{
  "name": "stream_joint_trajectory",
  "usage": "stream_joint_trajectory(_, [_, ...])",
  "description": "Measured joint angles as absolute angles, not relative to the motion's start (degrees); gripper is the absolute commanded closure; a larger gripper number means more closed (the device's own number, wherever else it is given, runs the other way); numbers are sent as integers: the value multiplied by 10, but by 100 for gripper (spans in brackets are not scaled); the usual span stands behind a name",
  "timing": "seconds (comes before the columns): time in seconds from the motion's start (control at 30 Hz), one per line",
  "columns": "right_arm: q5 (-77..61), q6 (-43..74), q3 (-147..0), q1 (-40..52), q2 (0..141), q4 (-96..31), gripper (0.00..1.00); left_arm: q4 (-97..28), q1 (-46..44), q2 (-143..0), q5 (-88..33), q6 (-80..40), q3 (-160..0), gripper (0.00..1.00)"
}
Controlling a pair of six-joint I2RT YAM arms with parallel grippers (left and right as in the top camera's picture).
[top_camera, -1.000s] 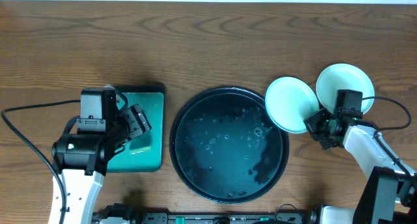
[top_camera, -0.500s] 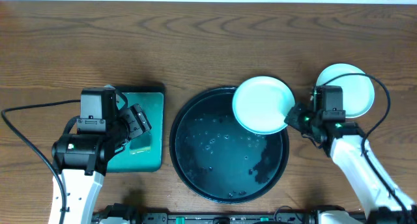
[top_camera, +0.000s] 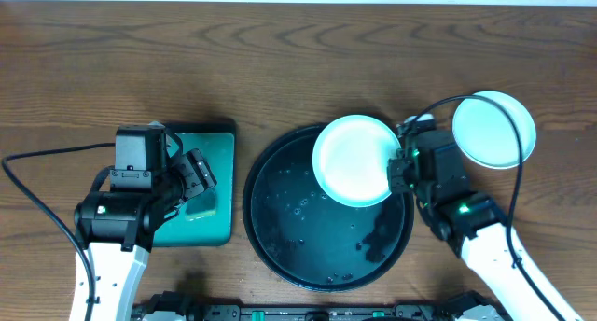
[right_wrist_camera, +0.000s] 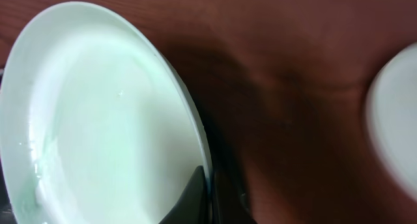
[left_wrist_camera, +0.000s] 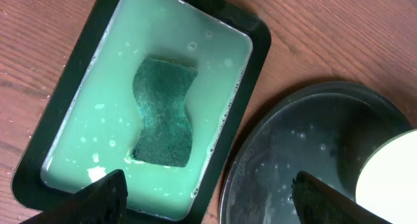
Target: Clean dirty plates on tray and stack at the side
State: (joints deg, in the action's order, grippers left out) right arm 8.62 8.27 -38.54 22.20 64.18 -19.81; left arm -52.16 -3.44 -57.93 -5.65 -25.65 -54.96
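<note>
My right gripper (top_camera: pixel 395 168) is shut on the rim of a pale mint plate (top_camera: pixel 353 160) and holds it over the upper right part of the black tray (top_camera: pixel 280 237). In the right wrist view the fingers (right_wrist_camera: pixel 208 193) pinch the plate's edge (right_wrist_camera: pixel 104 120). A second mint plate (top_camera: pixel 494 128) lies on the table at the far right, also at the right wrist view's edge (right_wrist_camera: pixel 394 120). A third plate is not in view. The tray holds wet droplets and suds. My left gripper (top_camera: pixel 193 174) is open and empty above the teal tray.
The teal rectangular tray (left_wrist_camera: pixel 85 55) holds soapy green water and a dark green sponge (left_wrist_camera: pixel 163 113), just left of the black tray (left_wrist_camera: pixel 306 146). The left fingers (left_wrist_camera: pixel 208 204) straddle the gap between both trays. Bare wooden table lies behind.
My right arm has carried the plate leftward, from beside the tray's right rim to over the tray. The left arm has not moved.
</note>
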Motion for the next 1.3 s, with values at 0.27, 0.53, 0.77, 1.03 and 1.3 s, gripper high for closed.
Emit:
stream_joint_trajectory(0.27, [332,-72,-435,347,628,-193,99,-522,-34,-579,-57,-256,-550,19])
stream_joint_trajectory(0.53, [571,-285,-481,451,626,-123,99,-521,-34,-580,-57,-256,-550,19])
stream_joint_trajectory(0.77, [698,-427,-481,538,626,-61,99,-522,-34,-580,-57,-256,-550,19])
stream_joint_trajectory(1.03, [762,-491,-481,582,625,-51,99,-522,-34,-580,-57,-256,-550,19])
stream_joint_trajectory(1.3, [779,-565,-481,583,626,-35,99,-522,-34,-580,-57,-256,-550,19])
